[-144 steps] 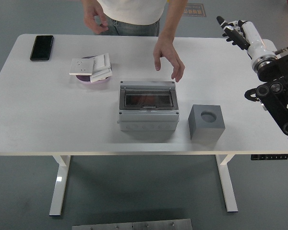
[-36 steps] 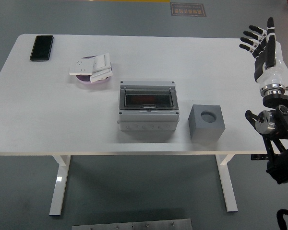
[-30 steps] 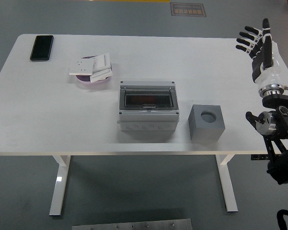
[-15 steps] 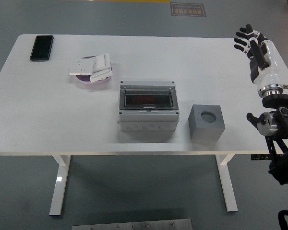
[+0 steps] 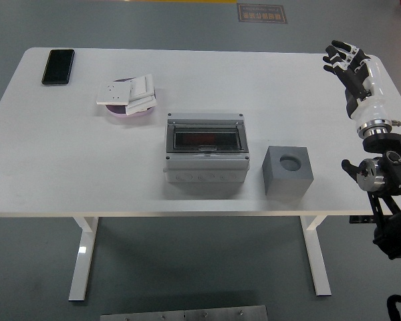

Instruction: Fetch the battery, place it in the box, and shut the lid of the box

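Note:
A grey box (image 5: 206, 151) with a dark see-through lid sits at the table's middle, lid down. Something reddish shows dimly through the lid; I cannot tell what it is. No battery lies in the open. A grey cube (image 5: 287, 171) with a round hole in its top stands just right of the box. My right hand (image 5: 345, 59) is raised over the table's far right corner, fingers spread and holding nothing, well away from the box. The left arm is out of view.
A black phone (image 5: 58, 65) lies at the far left corner. A pink dish (image 5: 128, 110) with white switch plates (image 5: 127, 91) piled on it stands left of and behind the box. The white table (image 5: 67, 167) ends close in front of the cube.
The person at the far side has left the view. My right hand turned upright, then tipped leftward over the table's corner, fingers still spread.

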Available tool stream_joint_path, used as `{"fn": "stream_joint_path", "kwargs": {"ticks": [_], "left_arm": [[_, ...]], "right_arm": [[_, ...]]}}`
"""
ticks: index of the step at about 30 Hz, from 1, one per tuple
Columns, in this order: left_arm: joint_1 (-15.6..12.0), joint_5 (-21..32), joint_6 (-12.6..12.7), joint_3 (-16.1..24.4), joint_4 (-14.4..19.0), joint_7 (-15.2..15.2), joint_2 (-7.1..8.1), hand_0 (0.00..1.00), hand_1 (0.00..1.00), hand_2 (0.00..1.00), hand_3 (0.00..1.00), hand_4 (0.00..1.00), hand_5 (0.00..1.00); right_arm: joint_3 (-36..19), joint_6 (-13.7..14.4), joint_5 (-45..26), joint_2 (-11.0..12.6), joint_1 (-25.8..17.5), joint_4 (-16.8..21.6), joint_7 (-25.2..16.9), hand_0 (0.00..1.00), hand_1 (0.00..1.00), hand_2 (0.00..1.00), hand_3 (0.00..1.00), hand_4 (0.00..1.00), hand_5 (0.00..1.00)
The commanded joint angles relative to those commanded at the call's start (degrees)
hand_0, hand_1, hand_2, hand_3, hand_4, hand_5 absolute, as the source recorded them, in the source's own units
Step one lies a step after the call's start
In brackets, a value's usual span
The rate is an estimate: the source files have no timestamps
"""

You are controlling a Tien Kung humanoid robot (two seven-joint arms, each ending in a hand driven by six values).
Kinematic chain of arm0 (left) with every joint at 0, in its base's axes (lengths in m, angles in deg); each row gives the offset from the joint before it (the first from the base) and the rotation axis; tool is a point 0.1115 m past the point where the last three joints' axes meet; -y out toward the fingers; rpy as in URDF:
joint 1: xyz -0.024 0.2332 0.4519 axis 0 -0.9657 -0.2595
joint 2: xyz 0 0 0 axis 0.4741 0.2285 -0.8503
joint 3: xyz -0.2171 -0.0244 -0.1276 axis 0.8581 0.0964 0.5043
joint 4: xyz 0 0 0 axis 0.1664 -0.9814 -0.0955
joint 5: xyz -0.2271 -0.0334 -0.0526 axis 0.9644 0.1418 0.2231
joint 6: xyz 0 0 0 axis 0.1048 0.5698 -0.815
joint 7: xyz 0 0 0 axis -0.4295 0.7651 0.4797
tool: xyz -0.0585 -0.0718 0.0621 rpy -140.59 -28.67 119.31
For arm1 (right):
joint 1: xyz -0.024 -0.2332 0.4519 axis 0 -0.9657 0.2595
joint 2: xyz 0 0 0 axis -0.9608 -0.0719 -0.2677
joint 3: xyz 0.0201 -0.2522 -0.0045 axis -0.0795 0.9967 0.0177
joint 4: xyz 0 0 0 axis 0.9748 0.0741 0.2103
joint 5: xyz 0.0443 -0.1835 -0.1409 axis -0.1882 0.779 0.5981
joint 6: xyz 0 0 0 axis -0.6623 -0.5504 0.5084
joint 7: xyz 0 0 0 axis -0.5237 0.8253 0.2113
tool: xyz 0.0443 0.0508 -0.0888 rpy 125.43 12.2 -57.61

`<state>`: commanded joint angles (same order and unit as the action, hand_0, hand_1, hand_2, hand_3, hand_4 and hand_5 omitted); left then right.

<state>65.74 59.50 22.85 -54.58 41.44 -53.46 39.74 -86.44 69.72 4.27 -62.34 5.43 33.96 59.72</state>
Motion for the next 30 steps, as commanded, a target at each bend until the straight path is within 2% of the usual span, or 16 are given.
{"fn": "stream_joint_path", "kwargs": {"ticks": [30], "left_arm": [[0.3, -1.0, -0.1, 0.6, 0.1, 0.9, 0.14, 0.585, 0.740, 0.652, 0.599, 0.715, 0.249]], "right_arm": [[-0.5, -0.1, -0.4, 0.4, 0.3, 0.3, 0.5, 0.764, 0.701, 0.706, 0.683, 0.776, 0.357]]}}
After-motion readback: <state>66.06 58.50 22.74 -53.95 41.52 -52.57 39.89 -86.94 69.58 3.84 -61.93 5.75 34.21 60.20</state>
